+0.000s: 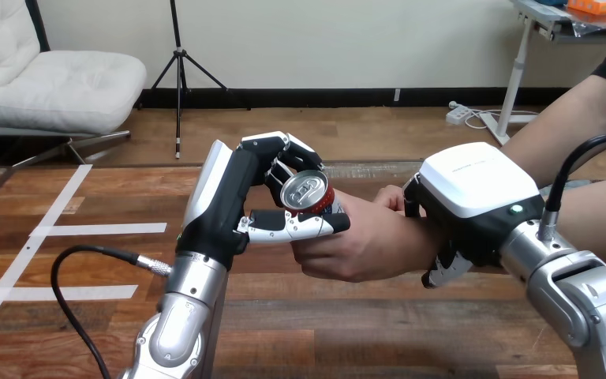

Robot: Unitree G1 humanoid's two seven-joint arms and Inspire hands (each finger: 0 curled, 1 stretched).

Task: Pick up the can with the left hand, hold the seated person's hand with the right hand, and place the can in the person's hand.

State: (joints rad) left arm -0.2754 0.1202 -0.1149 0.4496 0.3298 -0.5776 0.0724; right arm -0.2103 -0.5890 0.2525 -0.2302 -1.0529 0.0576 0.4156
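Observation:
A red can [308, 192] with a silver top is held in the air over the middle of the table. My left hand [262, 197] is shut on it, fingers curled round its far side and thumb across its near side. The person's hand [363, 241] reaches in from the right and cups the can's lower right side, so both hands are on it. My right hand [473, 197] lies over the person's wrist with its white back up; its fingers curl down round the wrist, with fingertips showing beneath.
The wooden table [87, 316] has white tape lines [99, 230] on its left part. The person's forearm [576, 118] comes in from the upper right.

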